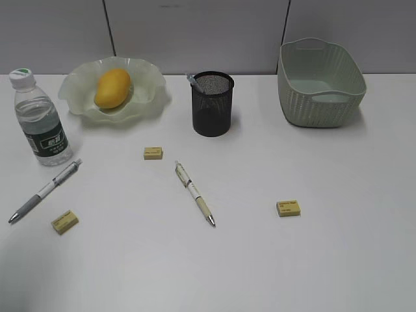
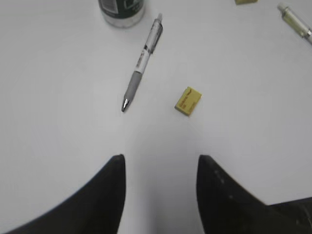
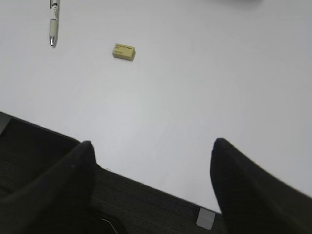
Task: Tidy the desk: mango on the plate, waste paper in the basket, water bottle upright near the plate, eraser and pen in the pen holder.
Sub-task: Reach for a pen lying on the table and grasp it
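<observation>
The mango [image 1: 112, 88] lies on the ruffled green plate [image 1: 151, 93]. To its left the water bottle [image 1: 41, 122] stands upright. The black pen holder [image 1: 212, 104] has one pen [image 1: 192, 79] poking out. Two pens [image 1: 45, 190] [image 1: 194, 193] and three yellow erasers [image 1: 65, 221] [image 1: 153, 153] [image 1: 288, 208] lie on the desk [image 1: 312, 260]. The waste paper is out of view. My left gripper [image 2: 161, 158] hangs open and empty, short of a pen [image 2: 142, 63] and an eraser [image 2: 188, 101]. My right gripper [image 3: 152, 146] is open and empty over the desk's front edge, well back from an eraser [image 3: 124, 51].
The green basket [image 1: 320, 81] stands at the back right, next to the grey wall. The bottle's base [image 2: 122, 9] shows at the top of the left wrist view. In the right wrist view a dark strip [image 3: 146, 200] runs below the desk's edge.
</observation>
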Available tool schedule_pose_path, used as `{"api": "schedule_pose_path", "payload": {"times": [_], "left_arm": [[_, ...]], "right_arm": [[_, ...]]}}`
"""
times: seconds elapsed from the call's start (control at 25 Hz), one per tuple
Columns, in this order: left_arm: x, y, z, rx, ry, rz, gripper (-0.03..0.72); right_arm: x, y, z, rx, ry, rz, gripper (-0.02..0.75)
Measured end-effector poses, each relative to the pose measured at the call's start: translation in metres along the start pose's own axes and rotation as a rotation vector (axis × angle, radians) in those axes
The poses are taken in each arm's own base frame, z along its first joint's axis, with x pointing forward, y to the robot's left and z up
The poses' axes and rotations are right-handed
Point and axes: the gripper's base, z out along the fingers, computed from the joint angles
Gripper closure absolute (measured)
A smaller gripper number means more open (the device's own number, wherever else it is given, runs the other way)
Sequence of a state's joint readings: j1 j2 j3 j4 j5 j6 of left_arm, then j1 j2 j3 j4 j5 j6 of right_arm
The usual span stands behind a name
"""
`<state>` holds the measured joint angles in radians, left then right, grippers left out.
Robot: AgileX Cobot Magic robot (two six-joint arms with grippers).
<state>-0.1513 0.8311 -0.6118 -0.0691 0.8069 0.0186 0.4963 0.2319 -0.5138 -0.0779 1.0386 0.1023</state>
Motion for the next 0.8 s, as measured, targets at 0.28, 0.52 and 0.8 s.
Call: {"api": "schedule_pose_path", "payload": {"times": [0.28,0.52,0.8], "left_arm": [[-0.036,0.001,0.04,0.001,0.136,0.096,0.259],[-0.069,0.002,0.07,0.011,0.219,0.157,0.234],[-0.081,0.003,0.115,0.033,0.375,0.214,0.232]], "right_arm": [[0.0,0.0,0.0,0.0,0.0,0.0,0.167],[0.0,0.0,0.0,0.0,0.0,0.0,0.167],[0.0,0.0,0.0,0.0,0.0,0.001,0.167]]}}
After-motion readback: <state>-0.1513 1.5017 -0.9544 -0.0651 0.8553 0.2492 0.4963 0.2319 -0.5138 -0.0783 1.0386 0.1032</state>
